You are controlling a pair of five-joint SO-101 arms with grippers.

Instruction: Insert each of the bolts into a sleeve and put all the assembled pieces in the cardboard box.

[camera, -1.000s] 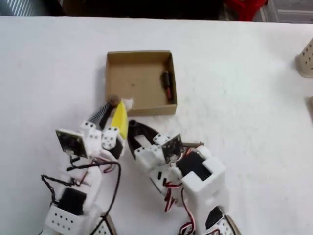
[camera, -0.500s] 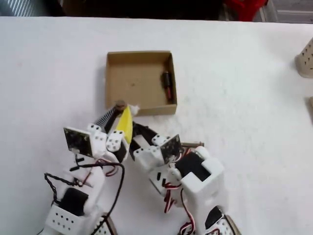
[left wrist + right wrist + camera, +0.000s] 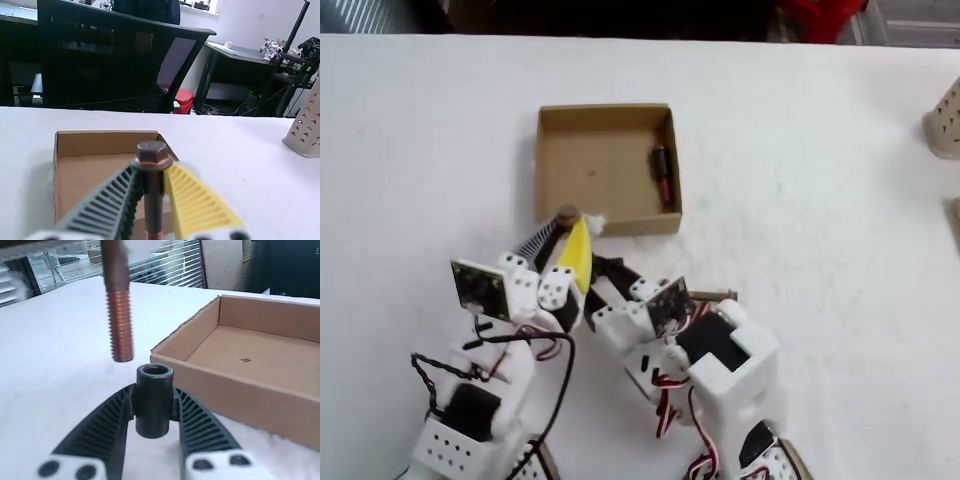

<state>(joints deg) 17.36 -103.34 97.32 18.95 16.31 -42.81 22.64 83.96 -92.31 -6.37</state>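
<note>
This looks like an office or a robot lab. A big black chair (image 3: 120, 60) with a net back stands at the far side of a white table (image 3: 260, 160). Beside the chair is a dark desk (image 3: 245, 51) with small things on top. A red bin (image 3: 183, 97) sits low by the chair. Window blinds (image 3: 165, 265) hang in the room.

White arms (image 3: 732, 368), black cables (image 3: 563, 372), ribbed left hand (image 3: 152, 167)
</note>
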